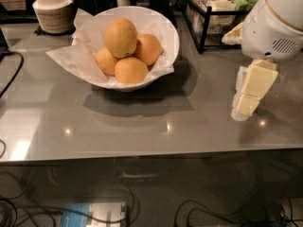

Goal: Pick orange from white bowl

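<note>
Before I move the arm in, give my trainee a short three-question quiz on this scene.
1. True or false: the gripper is directly over the white bowl.
2. Multiple choice: the orange sits A) on top of the three smaller fruits, B) buried under them, C) on the table outside the bowl.
3. Fill in: in the camera view, the gripper is to the ___ of the bowl.

Key: 1 false, as it is off to the side, clear of the bowl. 2 A. 3 right.
</note>
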You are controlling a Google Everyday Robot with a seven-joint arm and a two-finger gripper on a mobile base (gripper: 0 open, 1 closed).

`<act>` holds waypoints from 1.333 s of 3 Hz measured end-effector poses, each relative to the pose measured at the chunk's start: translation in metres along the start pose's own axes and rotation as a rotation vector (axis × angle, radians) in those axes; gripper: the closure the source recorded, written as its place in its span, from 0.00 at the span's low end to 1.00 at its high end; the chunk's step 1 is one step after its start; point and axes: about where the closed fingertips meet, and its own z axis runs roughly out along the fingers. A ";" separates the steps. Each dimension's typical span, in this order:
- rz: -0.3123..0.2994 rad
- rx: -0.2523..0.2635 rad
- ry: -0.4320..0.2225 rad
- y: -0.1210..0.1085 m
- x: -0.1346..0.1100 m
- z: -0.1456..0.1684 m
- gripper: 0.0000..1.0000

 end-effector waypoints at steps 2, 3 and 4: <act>-0.326 -0.009 -0.190 -0.001 -0.116 0.014 0.00; -0.380 0.047 -0.301 -0.017 -0.155 0.017 0.00; -0.378 0.044 -0.370 -0.044 -0.185 0.032 0.00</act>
